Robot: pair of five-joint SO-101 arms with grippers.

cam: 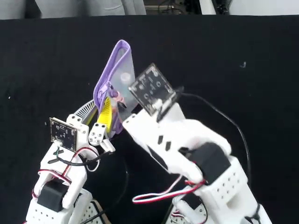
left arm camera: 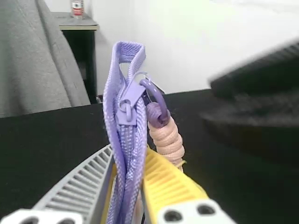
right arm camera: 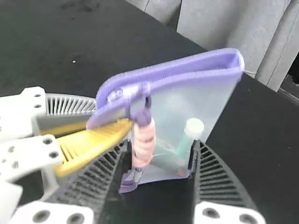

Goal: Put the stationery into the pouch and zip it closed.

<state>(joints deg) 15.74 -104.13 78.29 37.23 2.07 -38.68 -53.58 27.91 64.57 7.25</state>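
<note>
We see the pouch (cam: 117, 70) held up on edge off the table, between the 2 arms. The left gripper (left arm camera: 128, 156) is clamped on the zipper (right arm camera: 187, 70) edge, yellow jaw on one side and grey jaw on the other. The right gripper (right arm camera: 160, 147) straddles the opposite, lower edge, 1 dark jaw at each side of it. A pen (right arm camera: 189, 137) shows inside through the clear wall, so we judge the loading done and the zipping left to do.

Key relation: the zipper's long axis runs straight away from the left gripper to the pouch's far end. The slider (right arm camera: 117, 95) sits just beside the left gripper, at the near end of that line. The pink coil pull (right arm camera: 142, 135) hangs from it toward the right gripper, which makes the right arm the nearer one to take it. We cannot tell whether the teeth past the slider are open, since the edge is foreshortened. If they are, the pull has to travel along that axis, away from the left jaws.
</note>
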